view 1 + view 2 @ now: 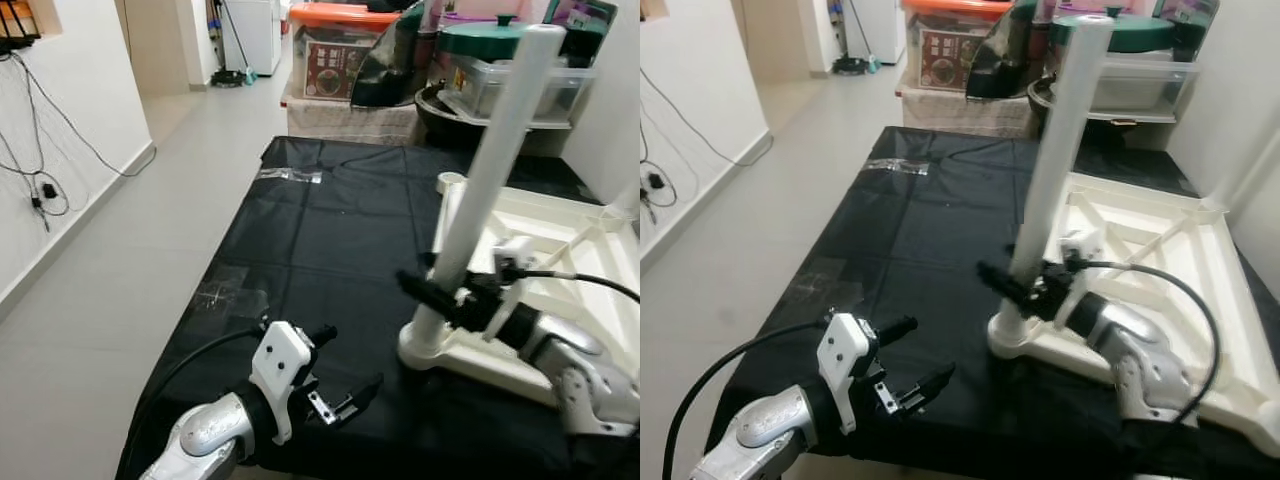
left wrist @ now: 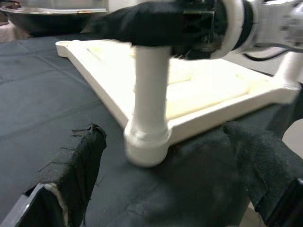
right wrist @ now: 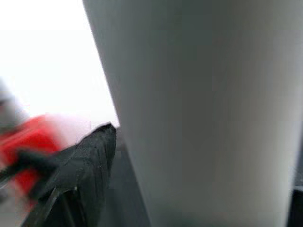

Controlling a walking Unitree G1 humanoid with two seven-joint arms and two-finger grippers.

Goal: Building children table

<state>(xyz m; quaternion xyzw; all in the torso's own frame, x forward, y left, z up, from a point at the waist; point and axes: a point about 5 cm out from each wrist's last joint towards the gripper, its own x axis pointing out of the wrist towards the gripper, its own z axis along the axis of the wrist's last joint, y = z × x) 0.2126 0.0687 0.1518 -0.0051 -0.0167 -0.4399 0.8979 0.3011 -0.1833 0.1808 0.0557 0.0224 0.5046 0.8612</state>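
Observation:
A cream-white tabletop [image 1: 560, 225] lies upside down on a black cloth [image 1: 330, 240]. A long white leg [image 1: 495, 150] stands in its near corner socket [image 2: 147, 142], leaning slightly. My right gripper [image 1: 440, 290] is open around the leg low down, just above the socket; the right wrist view has the leg [image 3: 203, 113] close up beside one black finger [image 3: 80, 170]. My left gripper [image 1: 350, 362] hovers open over the cloth, left of the socket and apart from it. Its fingers [image 2: 71, 165] frame the leg's base in the left wrist view.
Another empty socket [image 1: 452, 182] sits at the tabletop's far corner. A small clear plastic bag [image 1: 290, 175] lies on the cloth's far left. Storage boxes [image 1: 335, 60], a green-lidded container [image 1: 480, 40] and a dark bowl crowd the far end. Grey floor [image 1: 130, 260] and a wall with cables are on the left.

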